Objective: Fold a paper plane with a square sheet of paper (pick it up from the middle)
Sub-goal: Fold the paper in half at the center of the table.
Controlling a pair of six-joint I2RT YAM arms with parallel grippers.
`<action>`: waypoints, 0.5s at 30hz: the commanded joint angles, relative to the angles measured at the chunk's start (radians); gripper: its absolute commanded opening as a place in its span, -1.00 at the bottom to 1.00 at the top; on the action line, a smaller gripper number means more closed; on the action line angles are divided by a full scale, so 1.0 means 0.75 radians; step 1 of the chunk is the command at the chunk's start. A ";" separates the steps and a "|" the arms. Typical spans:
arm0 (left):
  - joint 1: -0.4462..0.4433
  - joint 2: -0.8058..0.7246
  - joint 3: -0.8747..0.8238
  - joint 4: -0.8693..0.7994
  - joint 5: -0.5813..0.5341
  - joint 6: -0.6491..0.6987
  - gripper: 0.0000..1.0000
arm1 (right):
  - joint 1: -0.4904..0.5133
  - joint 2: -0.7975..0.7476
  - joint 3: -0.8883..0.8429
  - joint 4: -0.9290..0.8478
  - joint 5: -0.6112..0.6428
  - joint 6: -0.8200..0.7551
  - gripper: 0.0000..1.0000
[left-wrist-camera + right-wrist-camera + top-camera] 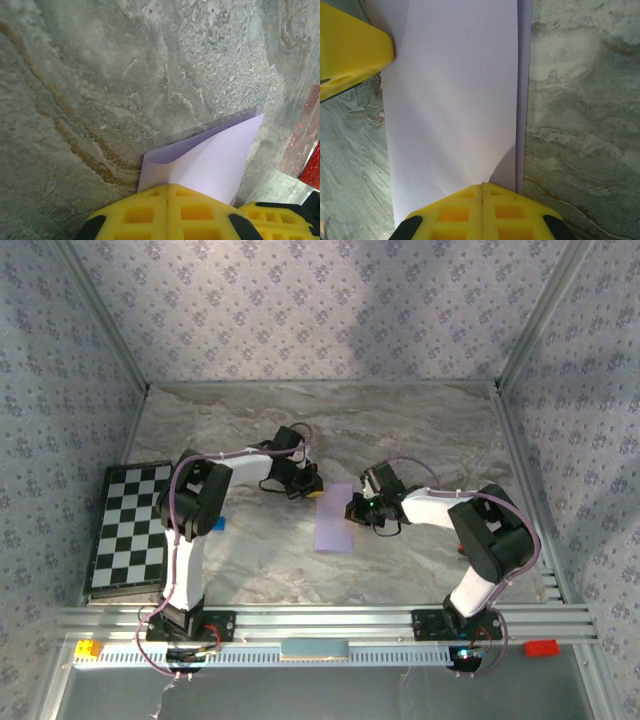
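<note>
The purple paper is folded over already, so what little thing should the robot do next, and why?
Probably press the crease flat. The paper is doubled, but beside the shut left gripper its fold is a puffy loop. The shut right gripper, at the sheet's edge, could steady it.

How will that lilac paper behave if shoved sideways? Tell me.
Probably floppy: the folded paper curls up off the table near the left pincer. Likely light and quick to slide or buckle, lying thin on that smooth surface. It probably creases easily, given how thin it is.
</note>
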State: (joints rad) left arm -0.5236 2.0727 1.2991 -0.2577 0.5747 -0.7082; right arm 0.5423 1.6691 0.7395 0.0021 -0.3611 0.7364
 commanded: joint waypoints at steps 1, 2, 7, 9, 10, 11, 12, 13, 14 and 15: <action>0.064 0.069 0.038 -0.017 -0.247 -0.034 -0.92 | 0.003 0.059 -0.073 -0.294 0.130 -0.035 -1.00; 0.064 0.071 0.045 -0.019 -0.242 -0.034 -0.91 | 0.002 0.058 -0.074 -0.296 0.134 -0.036 -1.00; 0.068 0.085 0.087 -0.033 -0.247 -0.046 -0.88 | 0.001 0.051 -0.074 -0.301 0.136 -0.044 -1.00; 0.068 0.093 0.105 -0.035 -0.242 -0.052 -0.86 | -0.001 0.053 -0.078 -0.302 0.135 -0.044 -1.00; 0.068 0.094 0.110 -0.037 -0.241 -0.056 -0.85 | 0.001 0.053 -0.079 -0.301 0.134 -0.046 -1.00; 0.068 0.097 0.117 -0.036 -0.239 -0.056 -0.84 | 0.001 0.053 -0.078 -0.301 0.134 -0.046 -1.00; 0.069 0.100 0.124 -0.039 -0.236 -0.054 -0.84 | 0.001 0.054 -0.079 -0.301 0.134 -0.048 -1.00; 0.068 0.103 0.127 -0.042 -0.236 -0.054 -0.84 | 0.000 0.053 -0.078 -0.303 0.132 -0.050 -1.00; 0.068 0.106 0.132 -0.048 -0.241 -0.055 -0.83 | 0.000 0.054 -0.079 -0.303 0.132 -0.052 -1.00; 0.068 0.110 0.135 -0.051 -0.248 -0.057 -0.83 | 0.000 0.052 -0.078 -0.303 0.133 -0.054 -1.00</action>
State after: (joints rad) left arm -0.5148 2.1082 1.3724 -0.2924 0.5346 -0.7433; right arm 0.5423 1.6691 0.7395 0.0074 -0.3531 0.7238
